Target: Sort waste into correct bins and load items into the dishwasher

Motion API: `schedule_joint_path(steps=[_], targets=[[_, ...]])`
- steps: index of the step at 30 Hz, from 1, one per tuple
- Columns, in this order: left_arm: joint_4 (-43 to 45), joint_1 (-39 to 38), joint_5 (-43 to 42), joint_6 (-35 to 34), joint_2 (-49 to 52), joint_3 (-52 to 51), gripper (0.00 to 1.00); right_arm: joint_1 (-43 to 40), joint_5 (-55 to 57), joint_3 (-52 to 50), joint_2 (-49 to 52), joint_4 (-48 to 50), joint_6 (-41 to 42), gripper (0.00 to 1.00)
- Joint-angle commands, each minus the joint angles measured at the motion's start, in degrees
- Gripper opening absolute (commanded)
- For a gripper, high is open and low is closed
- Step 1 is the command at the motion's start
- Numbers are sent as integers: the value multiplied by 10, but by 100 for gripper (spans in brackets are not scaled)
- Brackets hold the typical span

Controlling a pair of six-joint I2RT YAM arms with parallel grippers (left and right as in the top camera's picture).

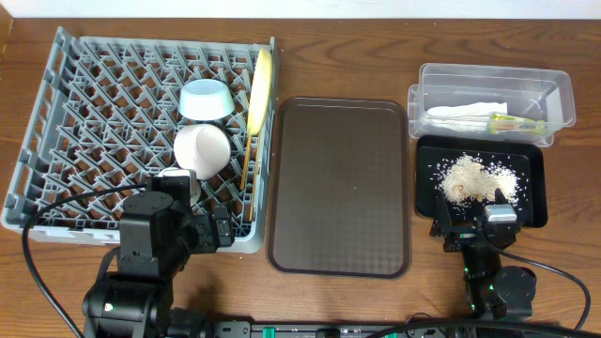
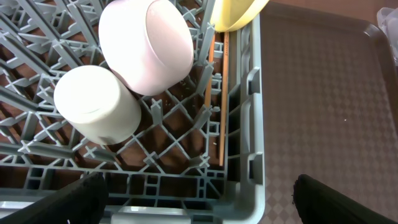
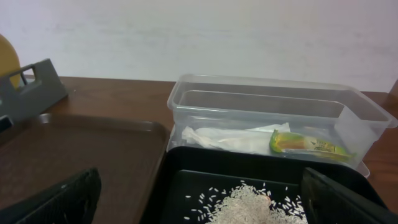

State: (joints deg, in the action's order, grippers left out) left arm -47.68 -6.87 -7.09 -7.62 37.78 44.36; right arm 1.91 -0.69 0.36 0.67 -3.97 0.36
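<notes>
The left gripper (image 2: 199, 179) is spread wide with nothing in it. Its two dark fingers (image 2: 87, 199) show only at the lower corners of the wrist view, and the near wall of the rack (image 1: 38, 122) lies between them. Just beyond, inside the rack's near right corner, the white cup (image 2: 96, 102) sits tilted among the pegs and touches the pink bowl (image 2: 146, 43), which leans on its side behind it. The chopsticks (image 2: 216, 106) lie side by side along the rack's right wall, running from the near corner toward the yellow plate (image 1: 260, 89). The plate stands on edge against the same wall. Farther back the blue bowl (image 1: 206, 99) appears to rest mouth up, close to the pink bowl.

The right gripper (image 3: 200, 174) is also wide open and empty, its fingers (image 3: 68, 199) at the lower corners of its own view. It hangs at the near edge of the black tray (image 1: 537, 188), where white rice (image 1: 474, 176) lies in a loose heap with stray grains around it. Behind the black tray, touching or nearly so, is the clear tub (image 1: 493, 77). It holds the napkin (image 1: 465, 111) and, to the napkin's right, the wrapper (image 1: 515, 122).

The brown tray (image 1: 340, 188) lies flat between the rack and the two bins. All of this rests on a wooden table (image 1: 376, 56).
</notes>
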Motion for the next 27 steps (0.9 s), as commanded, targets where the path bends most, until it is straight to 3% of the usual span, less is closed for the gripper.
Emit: schedule_joint_path(steps=[1,6,14,19,27], targets=[[-13,-2,16,13,-2,0,98,-5,-9,-1,-3,-2,-2,99],[-9,0,18,43,-25,-21,98,-5,-9,-1,-3,-2,-2,99],[105,26,18,72,-170,-169,98,-5,-9,-1,-3,-2,-2,99],[214,37,18,95,-276,-277,98,-5,-9,-1,-3,-2,-2,99],[417,41,18,127,-363,-400,98,-5,-9,-1,-3,-2,-2,99]])
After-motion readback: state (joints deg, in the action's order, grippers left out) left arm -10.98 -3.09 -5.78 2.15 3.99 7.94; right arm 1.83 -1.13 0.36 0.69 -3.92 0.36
